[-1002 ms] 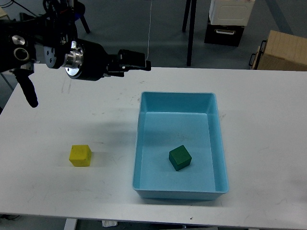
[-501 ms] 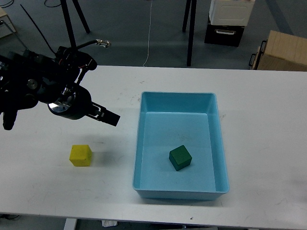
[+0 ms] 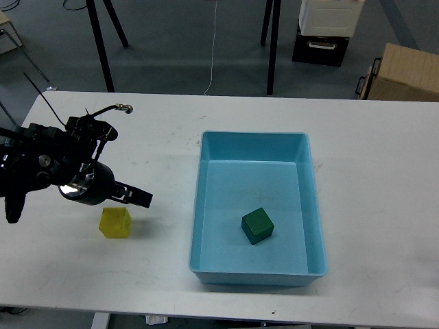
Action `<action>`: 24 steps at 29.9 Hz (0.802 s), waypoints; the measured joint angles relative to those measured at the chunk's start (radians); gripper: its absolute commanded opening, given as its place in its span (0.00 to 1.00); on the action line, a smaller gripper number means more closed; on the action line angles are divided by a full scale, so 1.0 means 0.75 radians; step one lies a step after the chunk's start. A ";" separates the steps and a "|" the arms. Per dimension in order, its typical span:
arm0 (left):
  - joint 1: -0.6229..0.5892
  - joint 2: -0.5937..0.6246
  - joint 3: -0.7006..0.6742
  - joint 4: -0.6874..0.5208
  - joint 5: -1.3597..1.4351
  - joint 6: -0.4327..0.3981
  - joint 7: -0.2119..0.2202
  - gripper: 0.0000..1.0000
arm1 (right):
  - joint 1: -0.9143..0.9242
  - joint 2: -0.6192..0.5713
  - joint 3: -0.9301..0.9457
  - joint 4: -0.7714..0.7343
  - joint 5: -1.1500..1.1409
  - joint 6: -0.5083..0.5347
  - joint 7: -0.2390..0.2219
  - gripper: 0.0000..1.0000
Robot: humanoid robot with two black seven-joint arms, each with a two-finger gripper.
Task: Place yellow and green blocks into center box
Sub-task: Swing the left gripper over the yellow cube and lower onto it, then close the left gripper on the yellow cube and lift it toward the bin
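Note:
A yellow block [image 3: 114, 223] sits on the white table [image 3: 384, 178] at the left. A green block [image 3: 257, 225] lies inside the light blue box [image 3: 206, 205] at the table's middle. My left gripper [image 3: 139, 198] hangs just above and to the right of the yellow block, its dark fingers pointing right. I cannot tell whether its fingers are open or shut. It holds nothing that I can see. My right gripper is out of view.
My left arm [image 3: 48, 171] covers the table's left side, with a cable looping above it. Beyond the table's far edge stand tripod legs [image 3: 273, 41], a white and black case [image 3: 326, 31] and a cardboard box [image 3: 405, 72].
My left arm has swung from the table's far left side down and toward me. Its gripper has dropped from beside the box's far corner to just over the yellow block.

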 measured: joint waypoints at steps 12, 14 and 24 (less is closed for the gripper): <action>0.094 0.001 -0.002 0.033 0.066 0.000 0.000 1.00 | -0.003 -0.002 0.000 -0.004 0.000 0.000 0.000 1.00; 0.099 0.004 -0.002 0.033 0.079 0.000 -0.002 1.00 | -0.003 -0.003 0.000 -0.006 0.000 0.000 0.000 1.00; 0.101 0.022 -0.040 0.011 0.150 0.000 0.002 0.12 | -0.002 -0.003 -0.002 -0.016 0.000 0.000 -0.002 1.00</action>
